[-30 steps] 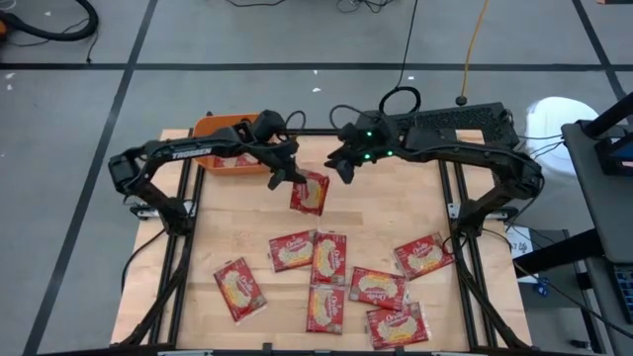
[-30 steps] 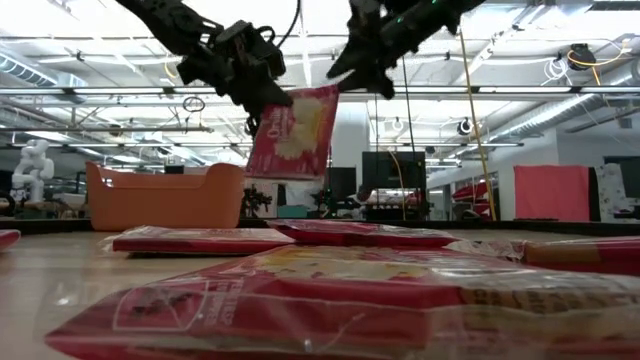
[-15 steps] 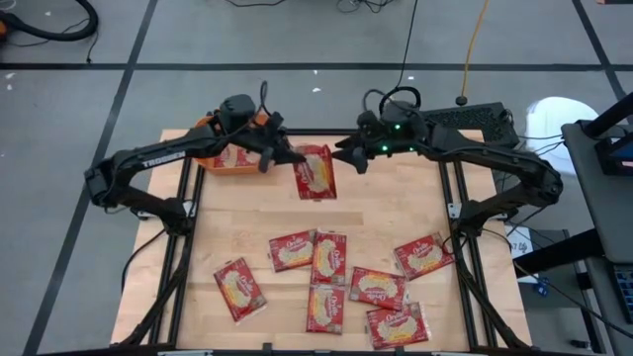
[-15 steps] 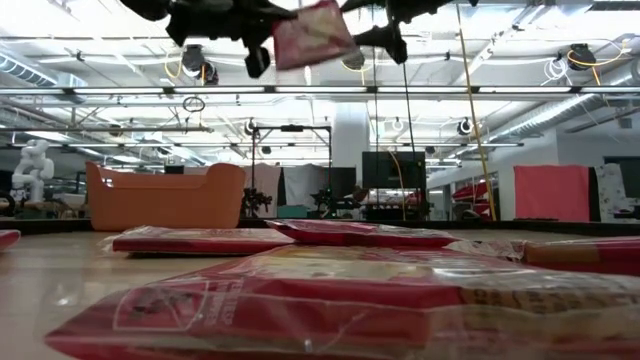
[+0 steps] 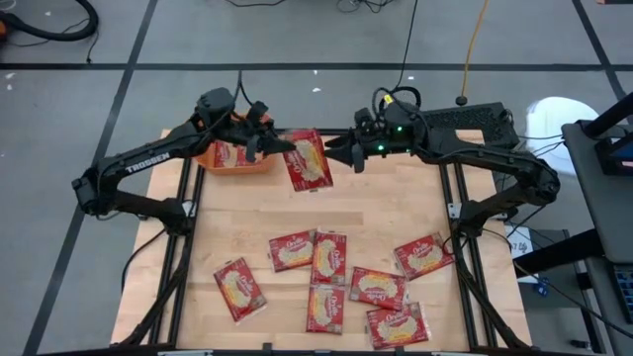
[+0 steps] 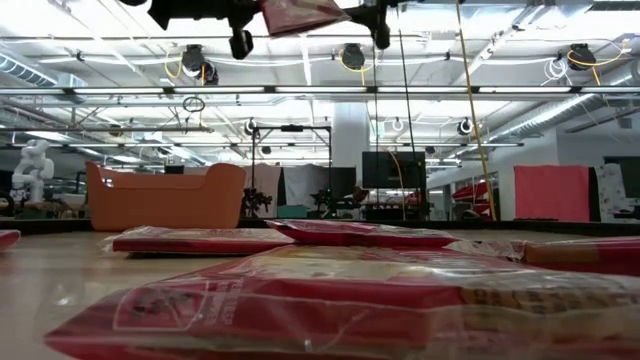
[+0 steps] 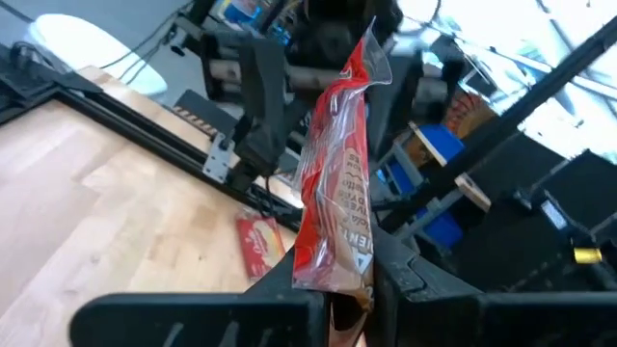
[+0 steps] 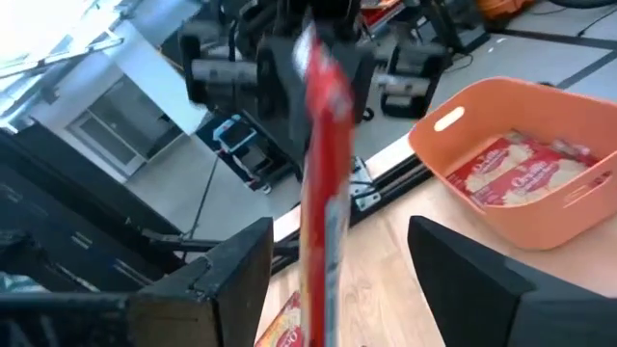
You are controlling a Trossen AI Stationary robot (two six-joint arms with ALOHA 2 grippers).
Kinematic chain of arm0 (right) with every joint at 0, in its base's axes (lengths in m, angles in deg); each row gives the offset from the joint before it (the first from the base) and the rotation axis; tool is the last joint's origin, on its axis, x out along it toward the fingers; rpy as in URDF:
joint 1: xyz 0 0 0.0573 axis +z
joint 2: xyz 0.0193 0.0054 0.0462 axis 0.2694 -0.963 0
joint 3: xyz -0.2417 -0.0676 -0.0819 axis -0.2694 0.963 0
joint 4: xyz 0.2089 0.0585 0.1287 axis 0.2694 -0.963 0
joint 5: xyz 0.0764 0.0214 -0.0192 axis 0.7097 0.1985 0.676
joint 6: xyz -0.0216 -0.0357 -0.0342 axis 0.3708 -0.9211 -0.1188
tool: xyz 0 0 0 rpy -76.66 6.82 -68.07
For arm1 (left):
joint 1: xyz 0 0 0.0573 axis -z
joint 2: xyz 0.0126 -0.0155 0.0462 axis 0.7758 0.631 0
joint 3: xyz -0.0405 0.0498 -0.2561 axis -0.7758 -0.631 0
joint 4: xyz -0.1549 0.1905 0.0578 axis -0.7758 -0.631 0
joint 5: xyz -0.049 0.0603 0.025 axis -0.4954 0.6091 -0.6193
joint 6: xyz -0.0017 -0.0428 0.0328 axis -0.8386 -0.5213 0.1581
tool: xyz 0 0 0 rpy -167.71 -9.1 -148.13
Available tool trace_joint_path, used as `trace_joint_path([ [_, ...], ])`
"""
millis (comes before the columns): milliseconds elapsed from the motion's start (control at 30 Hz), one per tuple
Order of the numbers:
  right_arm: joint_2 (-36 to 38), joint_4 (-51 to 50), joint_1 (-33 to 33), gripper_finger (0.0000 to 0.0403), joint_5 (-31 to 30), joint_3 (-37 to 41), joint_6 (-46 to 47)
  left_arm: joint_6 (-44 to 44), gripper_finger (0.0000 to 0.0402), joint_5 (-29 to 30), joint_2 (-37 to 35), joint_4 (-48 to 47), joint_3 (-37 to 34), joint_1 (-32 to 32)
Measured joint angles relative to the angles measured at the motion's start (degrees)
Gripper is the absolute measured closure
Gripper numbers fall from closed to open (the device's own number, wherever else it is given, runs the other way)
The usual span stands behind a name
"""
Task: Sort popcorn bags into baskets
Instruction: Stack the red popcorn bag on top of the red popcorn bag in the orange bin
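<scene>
High camera looks straight down on the table (image 5: 396, 227); low one skims level across it; wrist cameras closely face the lifted popcorn bag (image 7: 337, 193).

White capital letters reading "TROSSEN" run along the dark upper link of the left arm (image 5: 148, 159) in the high view, at about ten o'clock from the table's middle. The flat red plastic popcorn packets (image 5: 326, 259) lying on the pale wooden table carry white script lettering over their cream ovals, but it is too small to read. Other writing can be made out on the held popcorn bag.
</scene>
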Motion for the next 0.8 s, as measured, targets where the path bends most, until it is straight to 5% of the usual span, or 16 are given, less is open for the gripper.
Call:
trace_joint_path([
  [367, -4.74, 4.65, 1.14, 0.0213, 0.13, 0.07, 0.78, -0.42, 0.0362, 0.99, -0.02, -0.04, 0.00, -0.31],
  [800, -6.25, 5.43, 1.16, 0.0352, 0.17, 0.07, 0.23, -0.14, 0.0359, 1.83, -0.01, -0.04, -0.02, -0.19],
])
